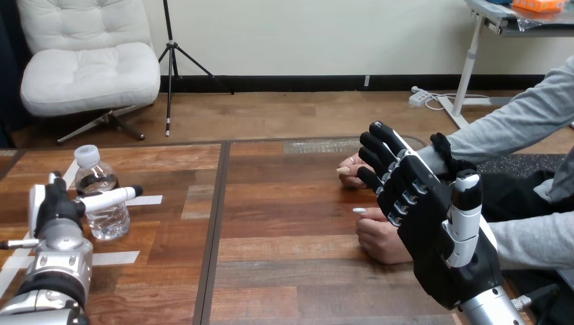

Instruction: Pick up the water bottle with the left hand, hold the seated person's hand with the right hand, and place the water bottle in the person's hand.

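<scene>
At the wooden table's [284, 271] left side, our left hand [57, 206] sits beside the upright water bottle [101, 210], fingers straight, one reaching across its front. Over on the right, our right hand [433, 223] is spread open before the person's hands [379, 242] (touching? We cannot tell).

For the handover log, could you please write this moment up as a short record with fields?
water bottle: upright on the table, capped, at the view's left
left hand: close against the bottle's left side; open, not gripping it
right hand: open, fingers straight, raised before the person's hands
person's near hand: resting on the table
person's far hand: resting on the table
right hand touching person: cannot tell
handover: not yet done
</scene>
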`<state>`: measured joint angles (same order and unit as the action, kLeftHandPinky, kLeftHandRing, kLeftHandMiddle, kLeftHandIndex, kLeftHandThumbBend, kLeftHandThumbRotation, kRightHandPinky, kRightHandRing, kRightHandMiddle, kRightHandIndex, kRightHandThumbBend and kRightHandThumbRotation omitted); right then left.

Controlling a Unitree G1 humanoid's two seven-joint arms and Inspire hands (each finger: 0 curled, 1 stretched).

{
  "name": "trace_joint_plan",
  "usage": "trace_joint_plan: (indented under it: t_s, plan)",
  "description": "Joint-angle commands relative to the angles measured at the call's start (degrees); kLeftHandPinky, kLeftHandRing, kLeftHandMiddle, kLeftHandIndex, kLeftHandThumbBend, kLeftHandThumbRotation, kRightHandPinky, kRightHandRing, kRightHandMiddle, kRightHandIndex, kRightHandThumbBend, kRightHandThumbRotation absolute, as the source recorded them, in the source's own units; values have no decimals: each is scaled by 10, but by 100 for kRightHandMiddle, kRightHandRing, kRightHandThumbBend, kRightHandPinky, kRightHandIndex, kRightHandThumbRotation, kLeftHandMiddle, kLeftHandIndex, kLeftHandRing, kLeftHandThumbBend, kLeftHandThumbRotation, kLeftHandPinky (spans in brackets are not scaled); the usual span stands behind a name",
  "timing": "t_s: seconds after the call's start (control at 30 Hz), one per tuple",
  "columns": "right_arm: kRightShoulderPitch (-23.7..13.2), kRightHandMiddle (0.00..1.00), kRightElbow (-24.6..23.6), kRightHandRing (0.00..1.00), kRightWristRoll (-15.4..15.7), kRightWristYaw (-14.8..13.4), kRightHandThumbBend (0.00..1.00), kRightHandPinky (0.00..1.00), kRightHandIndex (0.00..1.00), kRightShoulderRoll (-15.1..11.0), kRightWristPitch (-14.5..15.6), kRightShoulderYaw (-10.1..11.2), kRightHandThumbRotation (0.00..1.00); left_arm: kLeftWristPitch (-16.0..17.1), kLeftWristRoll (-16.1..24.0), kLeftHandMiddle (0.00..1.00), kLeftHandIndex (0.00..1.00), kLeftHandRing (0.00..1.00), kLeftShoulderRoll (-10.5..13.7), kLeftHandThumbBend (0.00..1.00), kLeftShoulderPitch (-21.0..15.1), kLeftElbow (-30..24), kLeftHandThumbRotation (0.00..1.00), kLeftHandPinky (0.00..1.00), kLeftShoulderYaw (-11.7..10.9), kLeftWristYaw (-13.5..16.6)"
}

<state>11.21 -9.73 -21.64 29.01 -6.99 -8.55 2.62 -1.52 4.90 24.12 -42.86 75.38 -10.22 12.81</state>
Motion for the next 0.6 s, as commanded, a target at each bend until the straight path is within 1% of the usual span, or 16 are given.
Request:
trace_joint_plan:
  t_s: [0.0, 0.23, 0.33, 0.47, 0.57]
  plan:
    - [-18, 97, -29, 100, -5, -1, 99, 100, 95, 0, -14, 0, 100, 2, 7, 92, 95, 88, -1, 88, -53, -2, 1, 81, 5, 22]
    - [-17, 97, -30, 100, -6, -1, 99, 100, 96, 0, -13, 0, 100, 3, 13, 86, 88, 83, -4, 88, -53, -2, 0, 74, 12, 48]
    - [-18, 97, -29, 100, -8, 1, 98, 100, 95, 0, -14, 0, 100, 3, 19, 83, 85, 80, -5, 87, -53, -1, 0, 71, 18, 61]
    - [-17, 97, -28, 100, -7, 1, 98, 100, 95, 1, -17, 0, 100, 7, 17, 80, 82, 77, -6, 86, -50, 1, 0, 67, 14, 77]
    - [-18, 97, -26, 100, -7, 3, 98, 100, 95, 0, -19, 0, 100, 8, 17, 77, 80, 73, -8, 84, -50, 1, 0, 63, 14, 87]
